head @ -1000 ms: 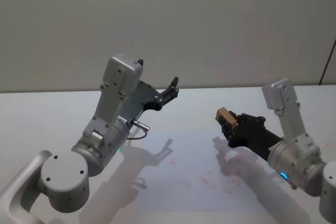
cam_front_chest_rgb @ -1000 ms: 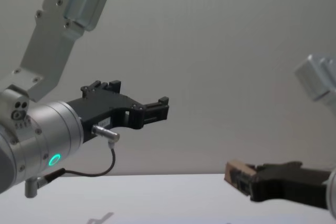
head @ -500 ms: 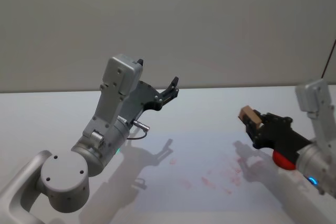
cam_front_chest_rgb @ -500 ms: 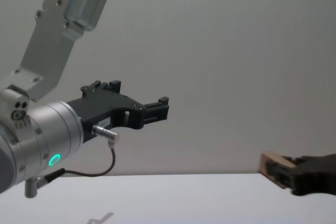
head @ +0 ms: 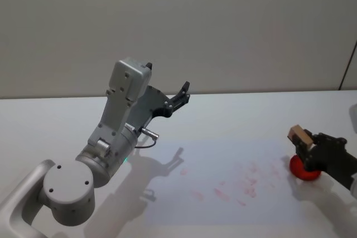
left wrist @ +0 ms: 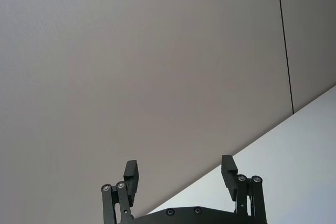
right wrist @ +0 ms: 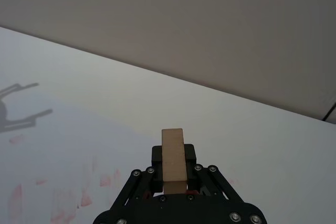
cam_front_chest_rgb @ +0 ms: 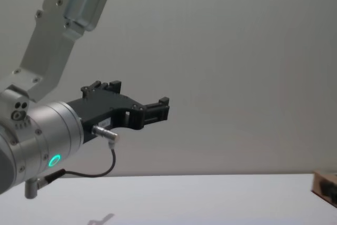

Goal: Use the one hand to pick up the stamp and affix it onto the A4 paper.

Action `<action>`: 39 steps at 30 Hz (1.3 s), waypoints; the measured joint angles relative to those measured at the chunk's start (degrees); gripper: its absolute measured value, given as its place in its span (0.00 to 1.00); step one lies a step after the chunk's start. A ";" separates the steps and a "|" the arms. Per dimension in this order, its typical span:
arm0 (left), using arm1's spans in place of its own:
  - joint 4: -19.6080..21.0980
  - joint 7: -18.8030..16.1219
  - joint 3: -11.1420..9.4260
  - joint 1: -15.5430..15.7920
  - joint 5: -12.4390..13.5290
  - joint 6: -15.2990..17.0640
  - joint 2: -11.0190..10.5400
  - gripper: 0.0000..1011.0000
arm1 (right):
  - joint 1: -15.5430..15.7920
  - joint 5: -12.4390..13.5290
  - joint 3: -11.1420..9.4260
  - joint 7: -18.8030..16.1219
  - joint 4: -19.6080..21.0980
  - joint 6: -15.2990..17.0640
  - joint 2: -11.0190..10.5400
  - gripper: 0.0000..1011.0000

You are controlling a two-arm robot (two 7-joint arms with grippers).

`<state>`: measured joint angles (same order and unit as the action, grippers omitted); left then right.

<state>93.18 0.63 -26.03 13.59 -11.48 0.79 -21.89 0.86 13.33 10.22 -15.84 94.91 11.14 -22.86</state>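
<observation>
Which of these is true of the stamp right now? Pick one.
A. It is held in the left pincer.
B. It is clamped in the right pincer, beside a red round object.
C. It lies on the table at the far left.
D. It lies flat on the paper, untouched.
B: the right pincer is shut on the stamp by the red round object, while the left pincer is raised, open and empty.

Left gripper (head: 184,91) raised, fingers (left wrist: 131,170) spread; right gripper (head: 305,144) clamped, low.
</observation>
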 joint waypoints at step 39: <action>0.00 0.00 0.00 0.00 0.00 0.00 0.00 0.99 | 3.03 -3.69 -0.01 0.00 -4.41 -2.46 -1.79 0.22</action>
<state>93.18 0.63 -26.02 13.59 -11.48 0.80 -21.89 3.89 9.65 10.21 -15.83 90.50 8.68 -24.65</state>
